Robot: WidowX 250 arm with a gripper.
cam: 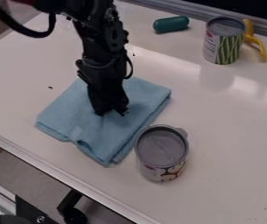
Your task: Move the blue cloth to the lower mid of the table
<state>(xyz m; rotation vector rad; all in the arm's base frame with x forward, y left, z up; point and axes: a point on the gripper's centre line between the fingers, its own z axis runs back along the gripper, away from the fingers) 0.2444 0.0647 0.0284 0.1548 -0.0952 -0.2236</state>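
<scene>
On the pale surface (235, 140), the folded blue cloth (109, 131) lies left of centre. Over it hangs the black end effector (112, 113); whether it is open or closed, I cannot tell. A closed can (162, 151) stands just right of the cloth; another (223, 41), far right, partly hides a yellow item (260, 45), with a green cylinder (171, 24) to its left.

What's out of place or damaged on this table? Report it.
The blue cloth is rucked along its near edge instead of lying flat, and a dark speck marks the white table. Nothing looks spilled.
</scene>
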